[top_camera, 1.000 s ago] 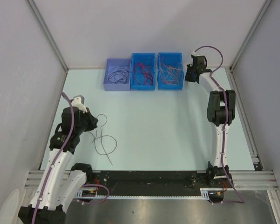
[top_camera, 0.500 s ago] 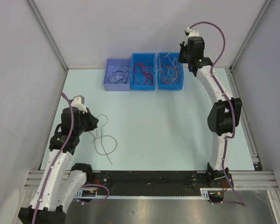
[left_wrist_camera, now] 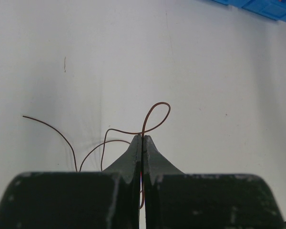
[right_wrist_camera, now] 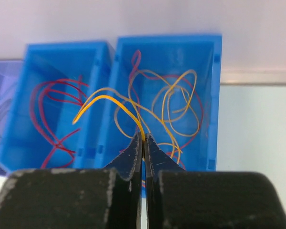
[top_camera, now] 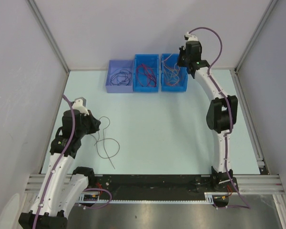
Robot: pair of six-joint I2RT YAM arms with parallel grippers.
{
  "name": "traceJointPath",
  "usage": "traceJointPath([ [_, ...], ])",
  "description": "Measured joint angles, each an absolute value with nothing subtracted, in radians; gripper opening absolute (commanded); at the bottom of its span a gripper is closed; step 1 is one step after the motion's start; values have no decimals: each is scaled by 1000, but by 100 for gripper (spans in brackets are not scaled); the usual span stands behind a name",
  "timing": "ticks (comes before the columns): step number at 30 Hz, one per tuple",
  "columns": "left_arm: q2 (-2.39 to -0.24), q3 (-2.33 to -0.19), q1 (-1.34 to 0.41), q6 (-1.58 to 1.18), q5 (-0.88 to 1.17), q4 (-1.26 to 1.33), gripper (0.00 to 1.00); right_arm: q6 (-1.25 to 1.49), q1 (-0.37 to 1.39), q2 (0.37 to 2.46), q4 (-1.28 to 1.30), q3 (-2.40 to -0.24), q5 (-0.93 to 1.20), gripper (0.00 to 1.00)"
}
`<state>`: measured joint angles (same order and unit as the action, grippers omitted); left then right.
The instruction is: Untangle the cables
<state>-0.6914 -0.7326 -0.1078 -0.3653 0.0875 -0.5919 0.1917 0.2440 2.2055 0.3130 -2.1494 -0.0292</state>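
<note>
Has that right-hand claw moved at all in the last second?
Yes. The right gripper swung left and farther away, from beside the rightmost blue bin to above its far right corner, shut on an orange-yellow cable.

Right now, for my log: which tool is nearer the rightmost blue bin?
Right. The right tool is at that bin, gripping a cable; the left tool is far off.

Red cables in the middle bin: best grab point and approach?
Probably a loop near the bin's centre, from straight above: the red cables lie as loose overlapping loops inside the middle bin, whose walls block any sideways approach. Pinch across one strand, clear of the walls.
</note>
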Motion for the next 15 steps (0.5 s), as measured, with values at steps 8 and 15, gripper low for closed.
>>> traceJointPath([
  [8, -691, -732, -108, -365, 91, -592, 0, 241, 234, 2403, 347, -2224, -42, 10],
  [15, -692, -732, -108, -365, 91, -591, 0, 271, 237, 2403, 385, -2224, -28, 53],
])
